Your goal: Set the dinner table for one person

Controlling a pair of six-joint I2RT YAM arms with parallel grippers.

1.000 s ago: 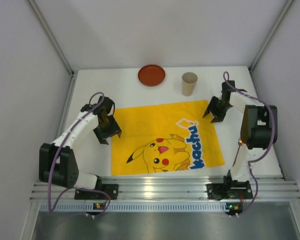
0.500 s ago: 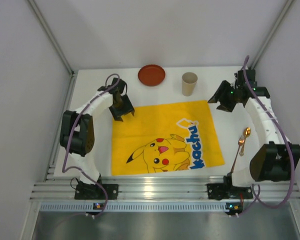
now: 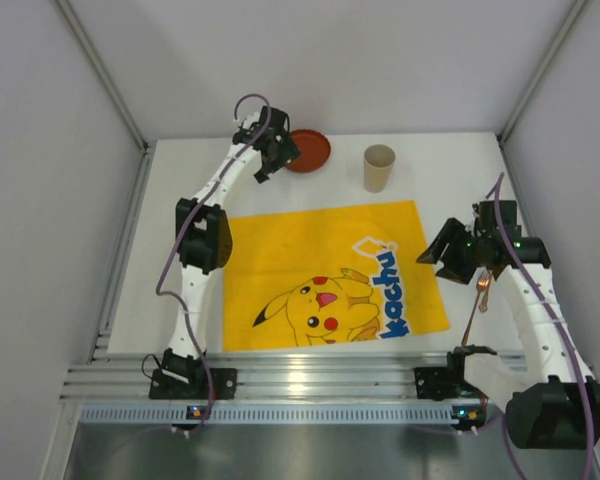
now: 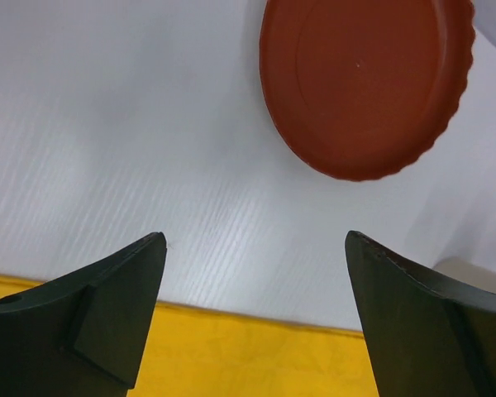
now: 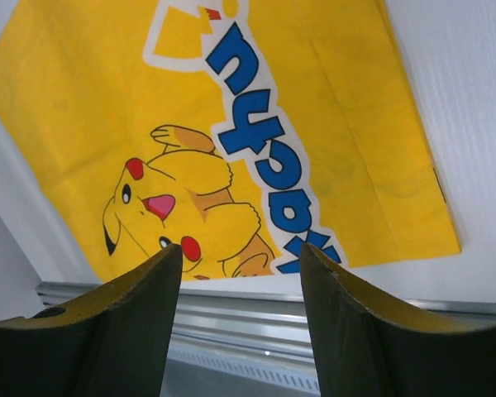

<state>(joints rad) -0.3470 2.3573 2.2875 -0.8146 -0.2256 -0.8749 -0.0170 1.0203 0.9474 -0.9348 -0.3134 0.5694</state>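
Reach has changed: the left gripper (image 4: 256,314), jaws now spread empty, hangs by the red plate (image 4: 364,83) at the far edge of the dinner table (image 3: 180,190), the right gripper (image 5: 240,306), parted and empty, near the spoon (image 3: 483,290), so fetching likely begins.

— What lies on the white dinner table (image 3: 430,170)?
— A yellow Pikachu cloth (image 3: 320,275), flat in the middle. Behind it, a red plate (image 3: 312,150) and a beige cup (image 3: 379,167), apart. A coppery spoon (image 3: 472,318) lies right of the cloth.
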